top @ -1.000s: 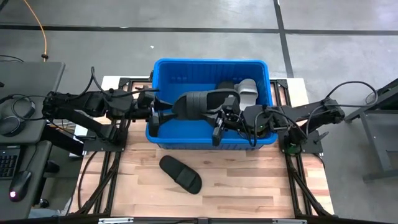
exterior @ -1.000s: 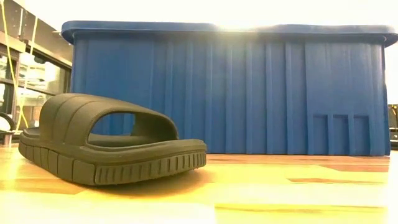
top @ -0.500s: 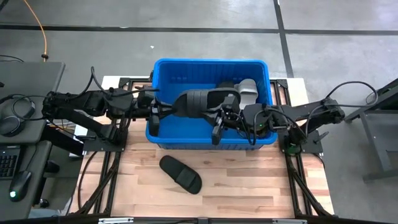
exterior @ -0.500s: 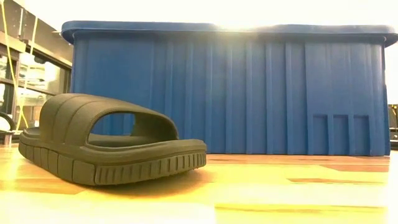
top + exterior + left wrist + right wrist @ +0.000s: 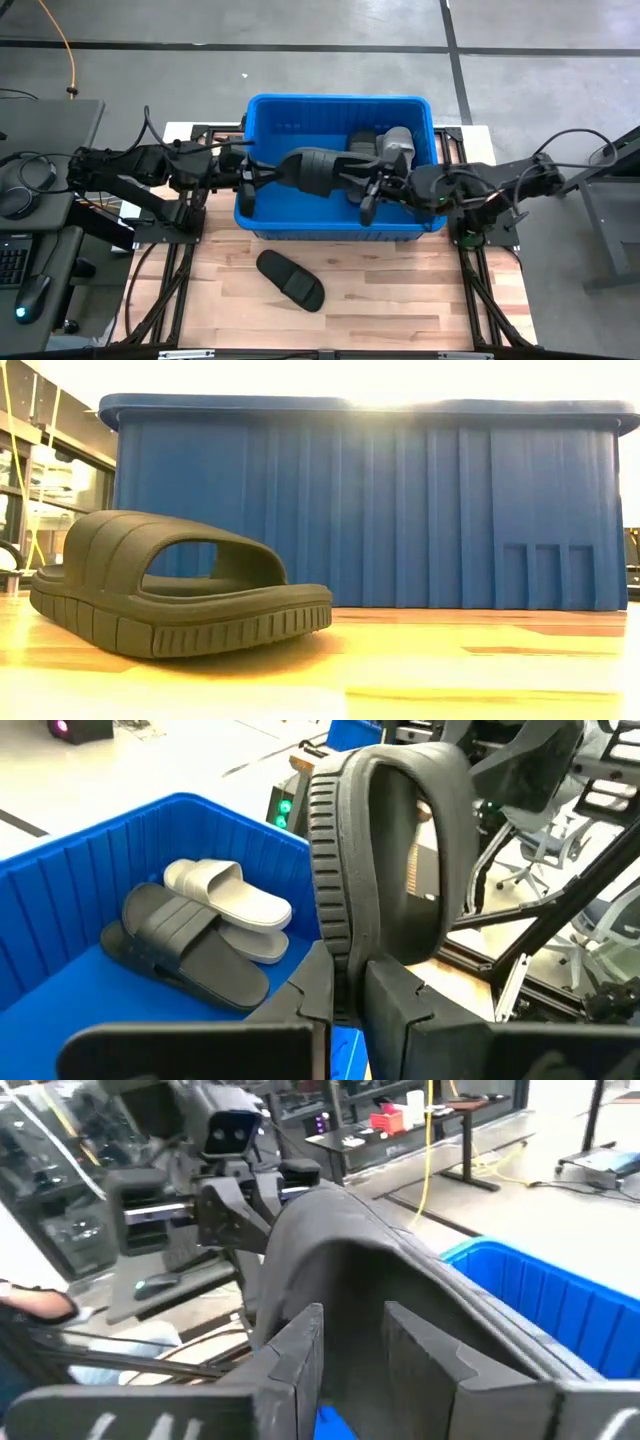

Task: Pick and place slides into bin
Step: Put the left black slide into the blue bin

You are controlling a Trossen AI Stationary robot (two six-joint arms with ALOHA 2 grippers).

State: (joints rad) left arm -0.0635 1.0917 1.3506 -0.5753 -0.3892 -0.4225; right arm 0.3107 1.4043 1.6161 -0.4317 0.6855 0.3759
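Here the left end effector (image 5: 250,181) pinches a black slide (image 5: 318,170) by its sole edge above the blue bin (image 5: 262,112), ready to drop, while the right end effector (image 5: 368,197) lets go of its other end, and another black slide (image 5: 291,279) waits on the counter (image 5: 400,290).

The floor (image 5: 300,60) is grey concrete with dark seams. At nine o'clock stands a desk (image 5: 40,130). The table (image 5: 400,300) top is light wood. A yellow cable (image 5: 68,50) lies at eleven o'clock.

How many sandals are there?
6: one black slide held over the bin by the left gripper, two black and two grey ones inside, one on the table. More may be hidden.
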